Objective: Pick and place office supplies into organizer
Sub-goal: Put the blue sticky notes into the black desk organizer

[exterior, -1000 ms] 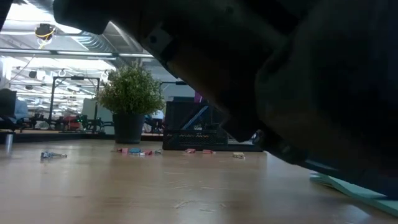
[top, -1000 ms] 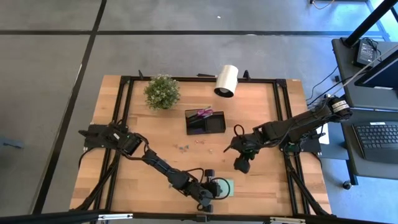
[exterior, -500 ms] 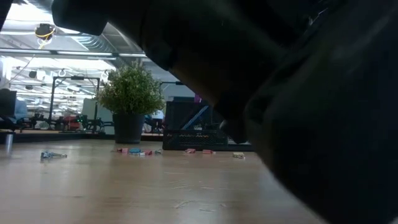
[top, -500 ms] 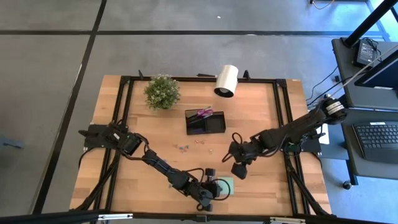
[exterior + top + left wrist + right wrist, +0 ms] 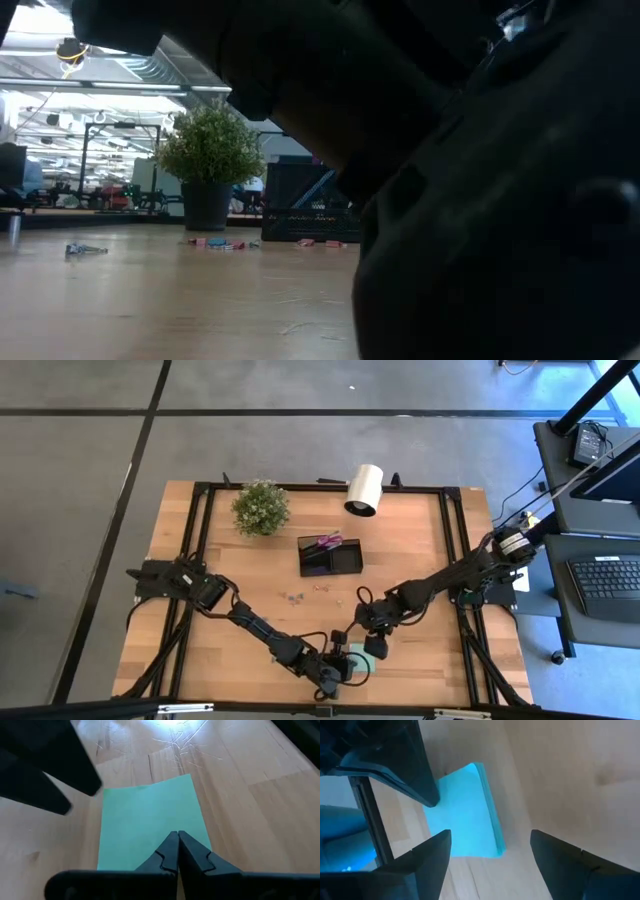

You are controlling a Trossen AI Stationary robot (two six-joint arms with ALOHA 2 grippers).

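Only wrist views show sticky-note pad [image 5: 150,822] clearly.

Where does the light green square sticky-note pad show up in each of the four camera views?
High view: light green square sticky-note pad near the table's front edge, between both grippers.
Low view: not visible; dark arm parts fill the right side.
Left wrist view: the pad lies flat beyond the shut left gripper.
Right wrist view: the pad lies ahead of the open right gripper.
Shared landmark: the left gripper, which also shows in the right wrist view.
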